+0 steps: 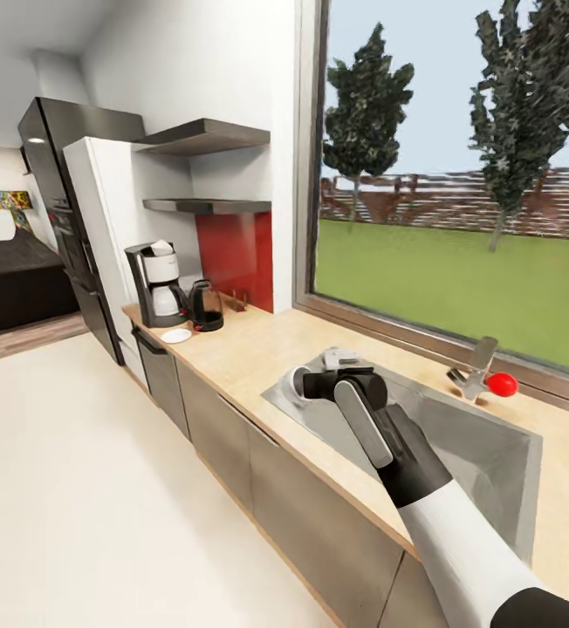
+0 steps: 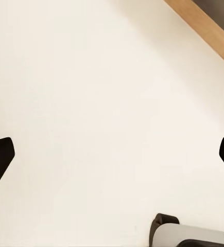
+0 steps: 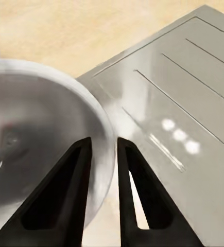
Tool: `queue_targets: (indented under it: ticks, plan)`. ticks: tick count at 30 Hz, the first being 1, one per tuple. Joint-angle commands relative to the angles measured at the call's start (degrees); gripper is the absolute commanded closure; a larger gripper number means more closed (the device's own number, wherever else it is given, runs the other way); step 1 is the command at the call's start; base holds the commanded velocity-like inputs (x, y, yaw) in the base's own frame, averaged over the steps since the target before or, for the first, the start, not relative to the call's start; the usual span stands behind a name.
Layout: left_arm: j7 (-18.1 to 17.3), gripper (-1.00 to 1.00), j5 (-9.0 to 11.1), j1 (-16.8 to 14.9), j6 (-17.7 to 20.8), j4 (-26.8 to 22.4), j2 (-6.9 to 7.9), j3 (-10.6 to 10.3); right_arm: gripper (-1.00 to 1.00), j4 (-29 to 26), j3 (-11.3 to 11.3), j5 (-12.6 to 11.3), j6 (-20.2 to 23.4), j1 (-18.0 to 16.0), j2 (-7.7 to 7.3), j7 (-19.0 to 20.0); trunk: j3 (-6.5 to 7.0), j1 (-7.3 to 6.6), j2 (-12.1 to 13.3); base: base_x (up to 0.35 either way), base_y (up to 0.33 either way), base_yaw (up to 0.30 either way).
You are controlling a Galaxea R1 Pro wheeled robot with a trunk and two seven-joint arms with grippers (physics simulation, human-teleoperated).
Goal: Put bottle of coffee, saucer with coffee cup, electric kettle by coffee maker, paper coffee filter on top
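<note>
My right gripper (image 1: 309, 380) hangs over the sink's near left corner, shut on the rim of the white coffee cup (image 1: 297, 382). In the right wrist view one finger is inside the cup (image 3: 39, 134) and one outside, at the gripper (image 3: 104, 141). Far along the counter stands the black coffee maker (image 1: 155, 283) with a white paper filter (image 1: 161, 248) on top. The dark electric kettle (image 1: 204, 307) stands beside it and the white saucer (image 1: 176, 335) lies in front. My left gripper (image 2: 112, 154) is open above pale floor.
A steel sink (image 1: 485, 453) with a faucet (image 1: 475, 371) and red knob (image 1: 501, 384) lies under the window. Two dark shelves (image 1: 206, 135) hang above a red backsplash (image 1: 236, 253). Tall appliances (image 1: 58, 218) end the counter; open floor (image 1: 84, 488) lies left.
</note>
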Motion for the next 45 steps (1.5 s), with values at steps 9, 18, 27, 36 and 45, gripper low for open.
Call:
queue_targets:
  ticks: [9,18,27,36,45]
  plan:
    - [-0.3,-1.0,-0.4,0.0,-0.2,-0.1,0.0,0.5,1.0,0.0,0.0,-0.6,0.1,-0.1,0.01,-0.5,-0.49,0.06,-0.1,0.234,0.275,0.231]
    - [-0.2,-1.0,0.7,0.2,-0.7,0.0,0.04,0.4,1.0,0.0,0.0,-0.6,0.1,-0.1,-0.28,-0.5,-0.66,0.06,-0.1,0.244,0.251,0.099]
    - [0.5,-1.0,1.2,0.2,-0.7,0.0,0.0,0.5,1.0,0.3,0.1,-0.4,0.1,-0.1,-0.51,-0.5,-0.67,0.06,-0.1,0.244,0.248,0.003]
    - [2.6,-1.0,1.2,0.2,-0.8,0.0,0.0,0.4,1.0,0.4,0.1,-0.4,0.1,-0.1,-0.52,-0.5,-0.67,0.06,-0.1,0.238,0.256,0.0]
    - [2.6,-1.0,1.2,0.2,-0.7,0.0,0.0,0.4,1.0,0.5,0.1,-0.4,0.1,-0.1,-0.52,-0.5,-0.67,0.06,-0.1,0.18,0.296,0.0]
